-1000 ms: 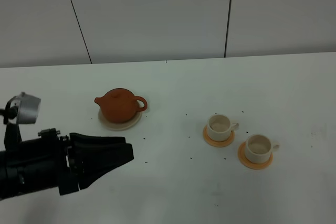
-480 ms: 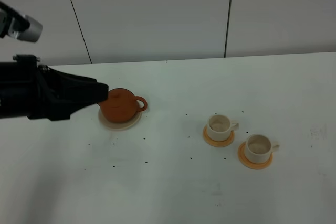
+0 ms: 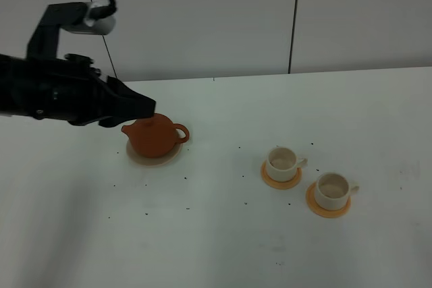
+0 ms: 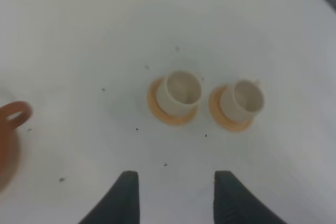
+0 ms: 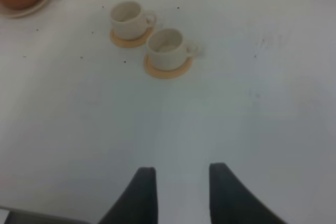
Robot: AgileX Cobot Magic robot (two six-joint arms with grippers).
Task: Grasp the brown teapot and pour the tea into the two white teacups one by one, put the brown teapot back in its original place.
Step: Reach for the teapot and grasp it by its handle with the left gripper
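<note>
Left gripper (image 3: 148, 107) is still well away from the teapot (image 3: 154, 137) now, tips high above the table, not close to the lid. It isn't touching the pot. Its jaws stand well apart, nothing between them. The teapot sits upright on its saucer (image 3: 156, 160), left of middle on the table (image 3: 223, 247). Off to the right, two cups (image 3: 282, 161) (image 3: 332, 190), each on an orange coaster (image 3: 281, 180), side by side, well apart from the pot. Right gripper (image 5: 182, 169) hangs over bare table, fingers parted, empty.
</note>
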